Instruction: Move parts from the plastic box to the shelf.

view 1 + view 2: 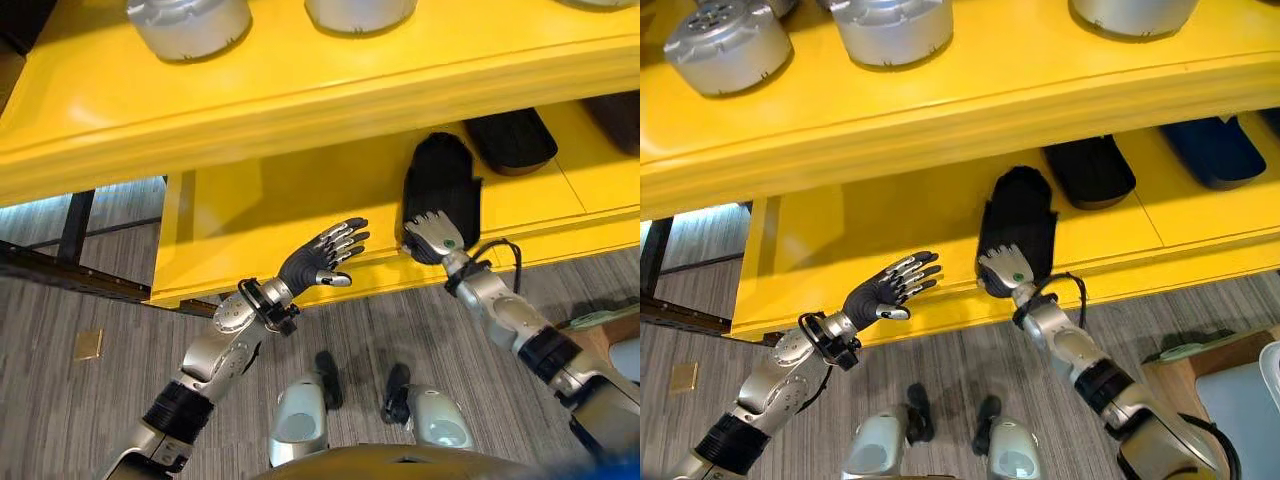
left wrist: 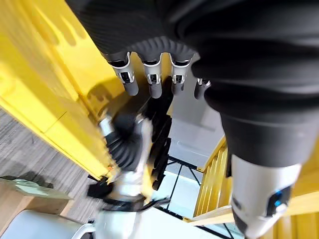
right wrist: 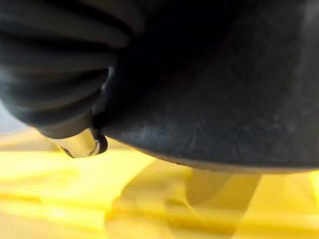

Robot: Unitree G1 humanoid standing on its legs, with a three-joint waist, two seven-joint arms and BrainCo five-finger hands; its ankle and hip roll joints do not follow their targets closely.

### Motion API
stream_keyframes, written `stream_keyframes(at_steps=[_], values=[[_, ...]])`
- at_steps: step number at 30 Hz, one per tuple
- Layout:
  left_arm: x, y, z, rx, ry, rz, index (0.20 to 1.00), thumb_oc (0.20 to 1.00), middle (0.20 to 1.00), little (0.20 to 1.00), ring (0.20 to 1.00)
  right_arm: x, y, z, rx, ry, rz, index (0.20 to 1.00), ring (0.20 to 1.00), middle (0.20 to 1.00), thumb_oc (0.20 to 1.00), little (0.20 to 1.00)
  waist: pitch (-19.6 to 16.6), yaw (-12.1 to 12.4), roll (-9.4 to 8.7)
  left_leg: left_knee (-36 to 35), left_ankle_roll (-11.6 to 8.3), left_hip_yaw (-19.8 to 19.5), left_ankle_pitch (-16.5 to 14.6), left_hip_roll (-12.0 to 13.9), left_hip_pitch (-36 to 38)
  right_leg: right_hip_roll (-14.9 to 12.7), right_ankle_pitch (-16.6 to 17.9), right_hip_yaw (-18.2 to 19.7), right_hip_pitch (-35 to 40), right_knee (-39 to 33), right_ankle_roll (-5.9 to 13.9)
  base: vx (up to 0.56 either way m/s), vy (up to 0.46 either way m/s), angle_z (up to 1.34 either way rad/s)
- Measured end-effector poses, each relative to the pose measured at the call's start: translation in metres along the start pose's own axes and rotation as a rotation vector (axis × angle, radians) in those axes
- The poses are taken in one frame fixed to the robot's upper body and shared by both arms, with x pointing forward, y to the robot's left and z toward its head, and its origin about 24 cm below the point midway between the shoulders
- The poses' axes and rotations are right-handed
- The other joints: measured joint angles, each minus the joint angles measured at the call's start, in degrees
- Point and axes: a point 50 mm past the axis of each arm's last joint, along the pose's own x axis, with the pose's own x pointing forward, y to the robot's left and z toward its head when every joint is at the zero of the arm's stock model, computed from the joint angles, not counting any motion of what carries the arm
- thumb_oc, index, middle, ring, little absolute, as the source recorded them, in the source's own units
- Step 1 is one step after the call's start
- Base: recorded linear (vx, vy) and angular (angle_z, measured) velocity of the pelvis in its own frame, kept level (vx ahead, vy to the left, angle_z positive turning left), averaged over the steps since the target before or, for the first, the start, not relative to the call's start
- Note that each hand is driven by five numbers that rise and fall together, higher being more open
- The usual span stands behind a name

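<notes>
My right hand [image 1: 1006, 268] sits at the front lip of the lower shelf [image 1: 890, 225], middle of the frame, back of the hand up, on the near end of a black oval part [image 1: 1020, 215]. I hold the part lengthwise just above the lower shelf, its far end reaching back under the upper shelf [image 1: 970, 90]. My fingers bend down against the part, closed on it, only their tips out of sight. The right wrist view gives dark part surface close above yellow shelf, with my thumb against the part at the left.

My left hand [image 1: 325, 258] hovers in the lower middle of the frame, just outside the shelf's front edge, fingers straight and spread, holding nothing. It stands well apart from the black part, to its left.

On the lower shelf, to the right of the held part, lies a second black part [image 1: 1090, 170], and a dark blue one [image 1: 1215, 150] farther right. Bare yellow shelf runs left of the part to the shelf's left end.

Upper shelf, top of the frame: silver round parts [image 1: 725, 45] in a row.

Grey wood-grain floor [image 1: 80, 400] lies below the shelf edge.
</notes>
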Motion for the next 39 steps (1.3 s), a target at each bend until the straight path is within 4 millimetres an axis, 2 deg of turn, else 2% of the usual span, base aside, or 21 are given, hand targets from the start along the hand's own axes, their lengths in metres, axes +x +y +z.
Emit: stream_keyframes(at_steps=[1, 3, 4, 5, 6, 8, 12, 15, 16, 17, 18, 19, 20, 21, 23, 24, 27, 30, 34, 37, 39], values=[[0.000, -0.002, -0.003, -0.007, 0.009, -0.004, 1.000, 1.000, 1.000, 1.000, 1.000, 0.001, 0.000, 0.003, -0.018, -0.034, 0.019, 0.200, 0.200, 0.200, 0.200, 0.200, 0.2, -0.1, -0.14, -4.7, -3.21, -4.3, 1.9, 2.9, 3.8, -0.2, -1.4, 2.3, -1.1, 2.7, 0.25, 0.20, 0.446, -0.29], [0.002, -0.003, -0.004, -0.010, 0.013, -0.012, 1.000, 1.000, 1.000, 1.000, 1.000, -0.001, 0.003, 0.005, -0.020, -0.061, 0.042, 0.200, 0.200, 0.200, 0.200, 0.200, 0.1, -0.4, -0.34, -6.0, -4.33, -5.9, 2.8, 5.7, 5.4, -1.2, -3.3, 4.0, -2.9, 6.0, 0.32, 0.16, 0.409, -0.39], [0.004, -0.004, -0.005, -0.009, 0.018, -0.020, 1.000, 1.000, 1.000, 1.000, 1.000, -0.003, 0.004, 0.004, -0.035, -0.084, 0.054, 0.200, 0.200, 0.200, 0.200, 0.200, 0.0, -0.4, -0.37, -8.1, -3.55, -5.6, 3.5, 5.0, 5.5, -3.4, -4.2, 5.3, -6.1, 10.9, 1.92, 0.16, 0.375, -0.29], [0.007, -0.005, -0.004, -0.012, 0.015, -0.027, 1.000, 1.000, 1.000, 1.000, 1.000, -0.007, 0.007, -0.002, -0.047, -0.086, 0.071, 0.200, 0.200, 0.200, 0.200, 0.200, -0.1, -0.9, 0.60, -8.8, -3.13, -4.4, 4.3, 4.3, 5.8, -4.4, -4.8, 5.6, -6.9, 12.6, 3.15, 0.20, 0.463, 0.02], [0.010, -0.001, -0.006, -0.007, 0.032, -0.013, 1.000, 1.000, 1.000, 1.000, 1.000, -0.017, 0.019, -0.009, -0.061, -0.068, 0.129, 0.200, 0.200, 0.200, 0.200, 0.200, -0.3, -1.1, -0.02, -10.0, -4.48, -2.1, 1.2, 1.6, 7.0, -7.9, -4.8, 4.9, -6.8, 14.5, 4.58, 0.07, 0.293, 0.48], [0.009, 0.002, -0.004, 0.006, 0.037, -0.002, 1.000, 1.000, 1.000, 1.000, 1.000, -0.019, 0.018, -0.012, -0.065, -0.067, 0.128, 0.200, 0.200, 0.200, 0.200, 0.200, -0.7, 0.3, 0.26, -10.3, -4.48, -1.6, 0.8, -2.3, 6.6, -11.0, -0.5, 5.0, -4.8, 9.9, 7.38, 0.06, 0.363, 0.52], [0.002, 0.005, -0.007, -0.023, 0.051, 0.013, 1.000, 1.000, 1.000, 1.000, 1.000, -0.016, 0.021, -0.002, -0.050, -0.094, 0.122, 0.200, 0.200, 0.200, 0.200, 0.200, -1.0, 3.1, 0.80, -10.2, -2.44, -3.0, -0.5, -6.5, 5.5, -14.2, 3.6, 4.5, -2.1, 4.9, 8.58, 0.02, 0.181, 0.37], [-0.005, 0.007, -0.005, -0.013, 0.053, 0.023, 1.000, 1.000, 1.000, 1.000, 1.000, -0.015, 0.019, -0.004, -0.058, -0.066, 0.108, 0.200, 0.200, 0.200, 0.200, 0.200, -0.9, 4.9, 0.74, -9.0, -1.74, -5.2, -0.5, -6.8, 2.8, -13.7, 4.9, 4.2, -1.2, 2.7, 8.79, -0.01, -0.042, 0.57], [-0.004, 0.003, -0.007, -0.024, 0.058, 0.000, 1.000, 1.000, 1.000, 1.000, 1.000, -0.017, 0.022, -0.010, -0.071, -0.016, 0.116, 0.200, 0.200, 0.200, 0.200, 0.200, -0.9, 4.8, 0.73, -9.5, -1.29, -9.6, 0.8, -7.3, 1.8, -13.0, 4.9, 7.1, -0.8, 4.8, 8.77, -0.07, -0.197, 1.13], [-0.004, 0.002, -0.007, -0.025, 0.058, -0.008, 1.000, 1.000, 1.000, 1.000, 1.000, -0.017, 0.021, -0.011, -0.073, -0.006, 0.116, 0.200, 0.200, 0.200, 0.200, 0.200, -0.9, 4.9, 0.76, -9.9, -1.20, -10.8, 1.2, -7.3, 1.8, -12.6, 4.9, 8.3, -1.0, 5.9, 8.73, -0.12, -0.238, 2.10], [0.011, -0.008, -0.004, -0.021, 0.061, -0.094, 1.000, 1.000, 1.000, 1.000, 1.000, -0.030, 0.025, -0.030, -0.059, 0.101, 0.088, 0.200, 0.200, 0.200, 0.200, 0.200, -0.3, 3.0, 2.43, -12.5, -1.66, -19.1, 3.9, -6.3, 0.1, -5.1, 0.6, 17.6, -1.5, 11.1, 7.59, -0.19, -0.238, 1.93], [0.013, -0.013, 0.001, -0.008, 0.047, -0.134, 1.000, 1.000, 1.000, 1.000, 1.000, -0.035, 0.030, -0.036, -0.069, 0.131, 0.104, 0.200, 0.200, 0.200, 0.200, 0.200, -0.7, 2.7, 1.76, -15.2, -1.90, -21.2, 5.9, -6.6, -0.9, -2.5, -0.1, 19.2, -1.3, 6.2, 7.99, -0.22, -0.109, 1.79], [0.010, -0.015, 0.006, 0.010, 0.037, -0.157, 1.000, 1.000, 1.000, 1.000, 1.000, -0.034, 0.028, -0.040, -0.082, 0.137, 0.102, 0.200, 0.200, 0.200, 0.200, 0.200, -0.5, 4.3, 0.64, -17.6, -1.91, -19.9, 7.9, -6.2, -1.1, -2.8, -1.6, 17.6, -2.0, 4.8, 8.14, -0.30, -0.036, 0.12], [0.005, -0.012, 0.013, 0.050, 0.046, -0.162, 1.000, 1.000, 1.000, 1.000, 1.000, -0.019, 0.009, -0.047, -0.132, 0.118, 0.045, 0.200, 0.200, 0.200, 0.200, 0.200, 0.5, 5.9, 0.65, -18.9, -1.59, -18.2, 10.0, -4.7, -3.4, -2.2, -1.4, 16.2, -4.9, 2.5, 8.29, -0.28, 0.001, -0.55], [0.007, -0.014, 0.012, 0.045, 0.048, -0.169, 1.000, 1.000, 1.000, 1.000, 1.000, -0.009, -0.005, -0.050, -0.172, 0.107, 0.005, 0.200, 0.200, 0.200, 0.200, 0.200, 2.4, 3.6, 1.55, -18.4, -0.80, -17.1, 11.0, -4.3, -4.2, -1.9, -1.0, 15.8, -5.9, 4.0, 8.28, -0.17, -0.012, -0.28], [0.011, -0.017, 0.012, 0.034, 0.034, -0.177, 1.000, 1.000, 1.000, 1.000, 1.000, -0.008, -0.007, -0.051, -0.192, 0.098, 0.008, 0.200, 0.200, 0.200, 0.200, 0.200, 3.1, 2.5, 1.71, -18.4, -1.52, -17.0, 11.5, -4.2, -4.0, -1.9, -1.2, 15.8, -6.1, 4.8, 8.40, -0.07, -0.026, 0.00], [0.018, -0.017, 0.017, 0.040, 0.000, -0.179, 1.000, 1.000, 1.000, 1.000, 1.000, -0.012, -0.005, -0.062, -0.221, 0.108, 0.031, 0.200, 0.200, 0.200, 0.200, 0.200, 3.7, 3.0, 1.44, -18.4, -3.46, -15.1, 11.3, -3.1, -3.8, -2.2, -1.6, 15.5, -8.0, 6.3, 8.26, -0.08, -0.048, -0.25], [0.016, -0.012, 0.018, 0.041, -0.014, -0.138, 1.000, 1.000, 1.000, 1.000, 1.000, -0.003, -0.017, -0.067, -0.245, 0.085, 0.012, 0.200, 0.200, 0.200, 0.200, 0.200, 4.9, 3.8, 0.54, -18.2, -4.22, -13.5, 11.9, -2.2, -3.7, -2.5, -1.8, 14.3, -10.4, 9.6, 7.86, -0.10, -0.141, -0.31], [0.011, -0.010, 0.015, 0.033, -0.014, -0.118, 1.000, 1.000, 1.000, 1.000, 1.000, -0.002, -0.019, -0.068, -0.237, 0.087, 0.004, 0.200, 0.200, 0.200, 0.200, 0.200, 5.8, 4.9, -0.82, -17.8, -4.20, -13.7, 12.0, -0.6, -4.2, -1.3, -2.9, 13.3, -11.9, 12.1, 5.95, -0.07, -0.053, -0.04], [0.011, -0.011, 0.013, 0.031, -0.009, -0.119, 1.000, 1.000, 1.000, 1.000, 1.000, -0.002, -0.020, -0.069, -0.217, 0.096, -0.007, 0.200, 0.200, 0.200, 0.200, 0.200, 5.8, 4.9, -0.81, -17.5, -4.16, -13.7, 12.0, 0.2, -4.7, -0.7, -3.3, 13.1, -12.6, 12.9, 5.32, -0.10, 0.006, -0.04], [0.013, -0.010, 0.014, 0.039, -0.012, -0.122, 1.000, 1.000, 1.000, 1.000, 1.000, 0.004, -0.030, -0.071, -0.221, 0.101, -0.048, 0.200, 0.200, 0.200, 0.200, 0.200, 6.0, 4.1, -0.61, -17.1, -4.19, -13.5, 12.0, 0.2, -5.9, -0.7, -3.2, 13.4, -14.2, 13.6, 5.25, -0.10, 0.017, -0.06]])
